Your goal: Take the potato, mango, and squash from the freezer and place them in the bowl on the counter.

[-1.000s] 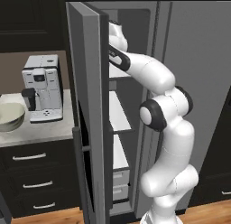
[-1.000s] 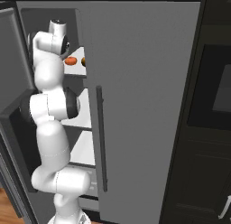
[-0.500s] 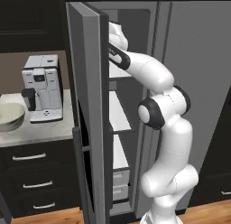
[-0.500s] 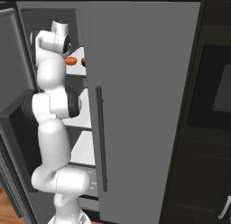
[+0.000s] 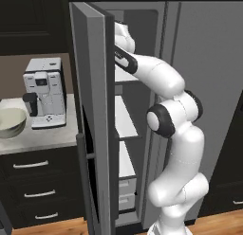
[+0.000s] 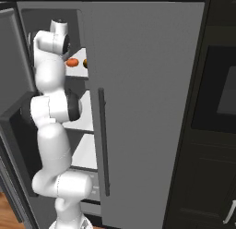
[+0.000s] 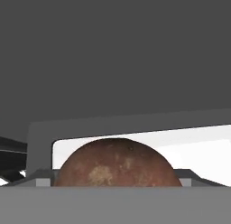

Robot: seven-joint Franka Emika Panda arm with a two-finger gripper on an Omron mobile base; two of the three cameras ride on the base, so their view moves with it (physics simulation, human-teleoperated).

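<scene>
Mango (image 6: pixel 72 62) sits on upper freezer (image 6: pixel 138 85) shelf, w/ a duller orange-brown ball (image 6: pixel 85 63) just beside it, nearer the closed door. Arm reaches into the top of the compartment past the open door (image 5: pixel 92 115); its wrist is just beside the mango in right base view. Hand view: a mottled brown round thing (image 7: pixel 118 164) right up close at bottom centre. Pincer tips hidden, so can't tell if released or clenched. Bowl (image 5: pixel 10 122) on counter (image 5: pixel 42 139) left of coffee machine (image 5: pixel 45 93).
</scene>
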